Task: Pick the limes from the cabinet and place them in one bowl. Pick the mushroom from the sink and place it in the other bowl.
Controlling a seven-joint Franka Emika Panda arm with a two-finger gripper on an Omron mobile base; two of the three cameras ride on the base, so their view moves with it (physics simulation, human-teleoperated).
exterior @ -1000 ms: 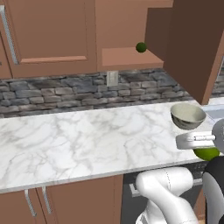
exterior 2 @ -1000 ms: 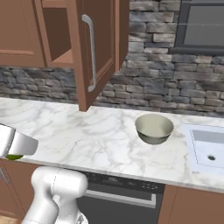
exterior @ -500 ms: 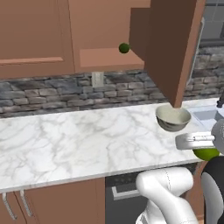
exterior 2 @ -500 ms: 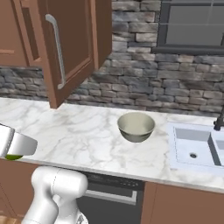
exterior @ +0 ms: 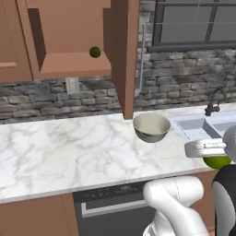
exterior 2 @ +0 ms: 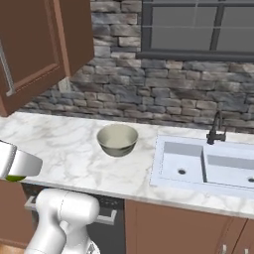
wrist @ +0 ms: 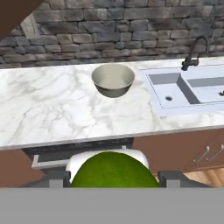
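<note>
On the marble counter sits the cream-grey bowl, and everything else is easiest placed from it. It stands upright with its pale olive inside bare, and shows again in the right base view and in the hand view. To the bowl's right, just beside it, lies the pale sink with its dark faucet at the back, against the stone wall. Above the bowl and to its left hangs the brown cabinet, its door swung open so the edge comes down just behind the bowl. One dark lime rests on the cabinet shelf, well above the bowl.

The gripper is held out in front of the counter edge, below the bowl's level and well apart from it. Its fingers stand on either side of a brighter lime, closed against it, so the claw is holding that fruit. From the left base view the same lime peeks out under the hand, to the right of the bowl.
</note>
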